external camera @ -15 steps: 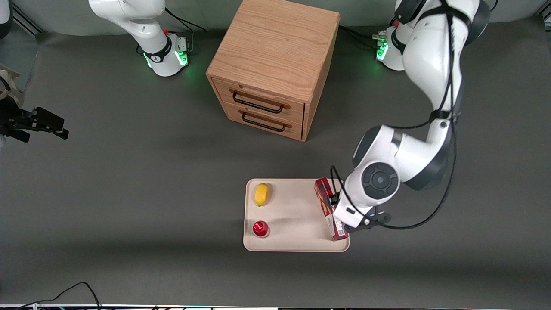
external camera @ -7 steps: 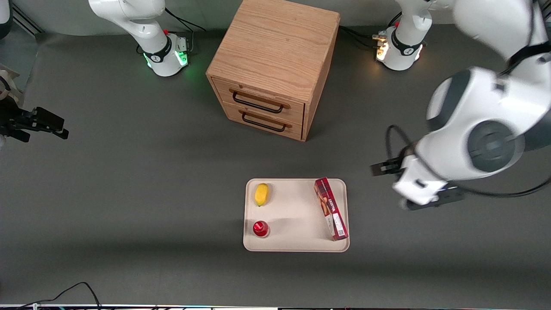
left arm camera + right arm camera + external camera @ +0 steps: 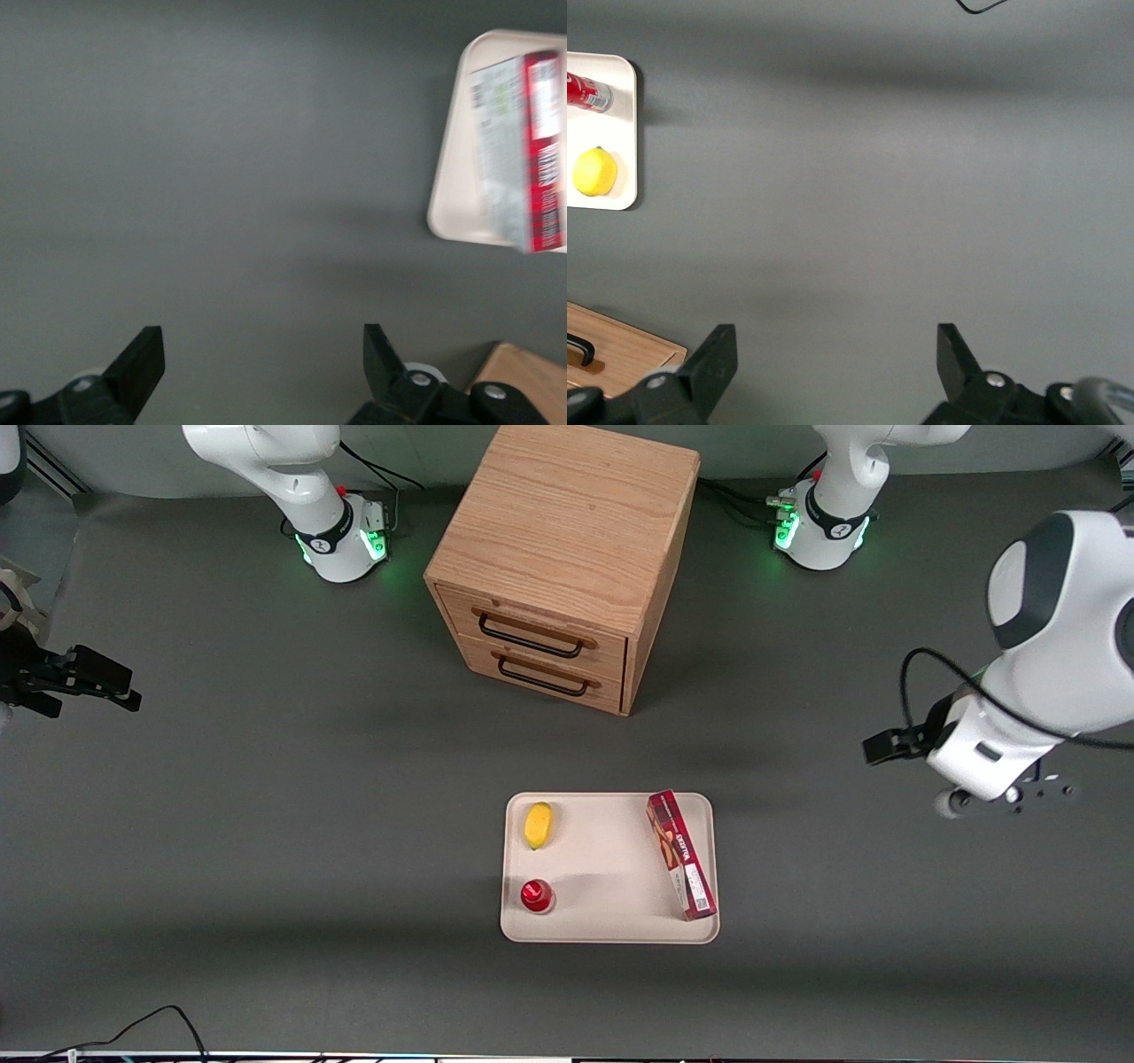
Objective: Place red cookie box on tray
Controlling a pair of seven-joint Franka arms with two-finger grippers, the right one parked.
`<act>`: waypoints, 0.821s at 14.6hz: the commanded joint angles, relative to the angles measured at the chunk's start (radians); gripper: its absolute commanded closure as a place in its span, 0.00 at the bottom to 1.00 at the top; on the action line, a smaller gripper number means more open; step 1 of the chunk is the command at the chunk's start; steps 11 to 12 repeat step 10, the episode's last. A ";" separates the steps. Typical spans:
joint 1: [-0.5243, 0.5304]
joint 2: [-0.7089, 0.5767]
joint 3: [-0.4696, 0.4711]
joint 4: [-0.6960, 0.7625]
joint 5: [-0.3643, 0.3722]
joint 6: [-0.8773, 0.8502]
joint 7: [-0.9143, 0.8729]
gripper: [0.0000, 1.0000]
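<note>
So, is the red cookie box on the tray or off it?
On it: the red cookie box lies flat inside the tray; the open tool is away.

The red cookie box (image 3: 680, 855) is showing printed, faintly glossy cardboard, lying on the smooth, matt beige tray (image 3: 611, 926) of plastic look. The gripper (image 3: 261, 376), hanging with fingers apart above the matt grey table cover (image 3: 266, 824), is showing matt black plastic fingers (image 3: 142, 359), and the cabinet (image 3: 567, 558) is showing light grained wood with dark metal handles.
</note>
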 commanded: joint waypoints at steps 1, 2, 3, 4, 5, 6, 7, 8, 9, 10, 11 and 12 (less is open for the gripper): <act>-0.008 -0.136 0.062 -0.136 0.000 0.038 0.067 0.00; -0.010 -0.148 0.088 -0.135 0.006 0.033 0.111 0.00; -0.010 -0.152 0.110 -0.130 0.006 0.032 0.163 0.00; -0.010 -0.152 0.118 -0.115 0.006 0.024 0.172 0.00; -0.010 -0.150 0.119 -0.094 0.004 0.010 0.170 0.00; -0.008 -0.150 0.124 -0.077 0.004 0.006 0.185 0.00; -0.010 -0.149 0.136 -0.064 0.004 0.002 0.193 0.00; -0.011 -0.149 0.138 -0.060 0.004 -0.008 0.195 0.00; -0.014 -0.150 0.136 -0.054 0.004 -0.024 0.196 0.00; -0.016 -0.149 0.136 -0.038 0.006 -0.040 0.201 0.00; -0.016 -0.149 0.136 -0.038 0.006 -0.040 0.201 0.00; -0.016 -0.149 0.136 -0.038 0.006 -0.040 0.201 0.00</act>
